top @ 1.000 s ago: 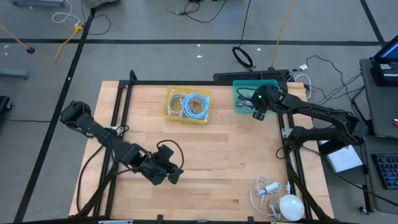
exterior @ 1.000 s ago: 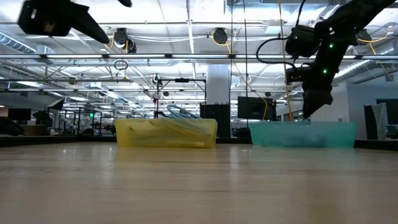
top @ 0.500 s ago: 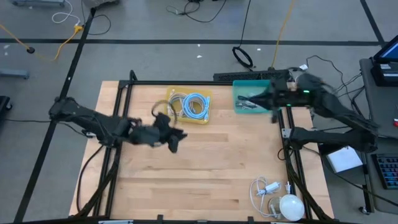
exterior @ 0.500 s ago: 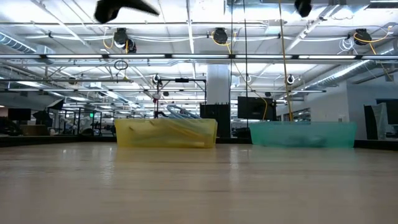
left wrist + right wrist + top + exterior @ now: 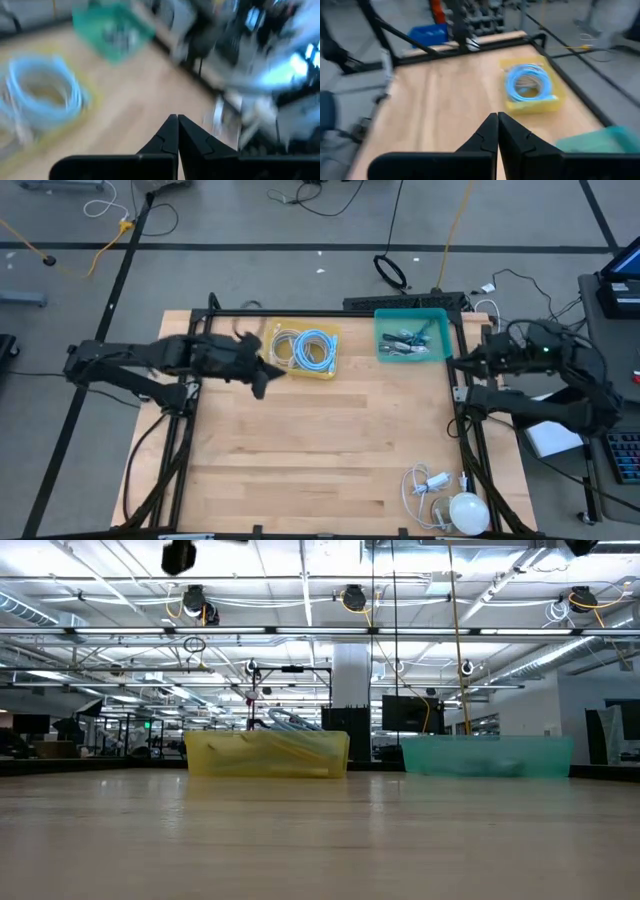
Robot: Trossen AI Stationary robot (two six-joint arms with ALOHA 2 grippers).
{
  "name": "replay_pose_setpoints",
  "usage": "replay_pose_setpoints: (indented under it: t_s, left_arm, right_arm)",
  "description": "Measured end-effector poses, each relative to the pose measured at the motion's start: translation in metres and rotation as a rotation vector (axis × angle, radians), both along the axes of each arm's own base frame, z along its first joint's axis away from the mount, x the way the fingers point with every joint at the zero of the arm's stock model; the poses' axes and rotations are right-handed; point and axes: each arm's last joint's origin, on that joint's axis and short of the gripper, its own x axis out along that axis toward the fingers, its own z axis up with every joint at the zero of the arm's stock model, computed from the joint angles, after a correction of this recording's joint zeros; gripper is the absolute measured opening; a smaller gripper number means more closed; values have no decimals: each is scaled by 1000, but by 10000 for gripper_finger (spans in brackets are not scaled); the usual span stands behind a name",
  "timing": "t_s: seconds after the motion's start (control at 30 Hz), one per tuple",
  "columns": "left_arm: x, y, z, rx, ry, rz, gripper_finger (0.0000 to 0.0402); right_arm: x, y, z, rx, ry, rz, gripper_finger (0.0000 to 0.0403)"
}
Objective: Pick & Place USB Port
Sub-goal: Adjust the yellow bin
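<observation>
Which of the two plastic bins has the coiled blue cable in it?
The yellow bin, the one nearer the left arm; the teal bin beside it holds small dark parts instead.

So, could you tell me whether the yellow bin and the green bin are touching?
Apart: the high view shows bare table between the yellow bin and the green bin.

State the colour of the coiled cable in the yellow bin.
Light blue coiled cable, clearest in the high view.

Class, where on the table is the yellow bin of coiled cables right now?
In the high view the yellow bin sits at the table's far edge, left of the teal bin, with the left tool just off its near-left corner.
</observation>
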Motion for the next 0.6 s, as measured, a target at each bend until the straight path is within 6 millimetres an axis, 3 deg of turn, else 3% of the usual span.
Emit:
replay_pose_setpoints:
  t_s: [0.17,0.3,0.47,0.6]
  left_arm:
    - [30,0,-51,-106,340,-147,1]
    - [67,4,-94,-104,467,-228,1]
    - [101,30,-151,-141,593,-225,1]
    - [109,56,-187,-157,689,-207,1]
  right_arm:
    - [-10,7,3,88,-78,66,0]
    - [-13,9,3,131,-98,72,0]
    - [-13,8,5,146,-118,67,0]
    - [-12,8,9,148,-153,62,0]
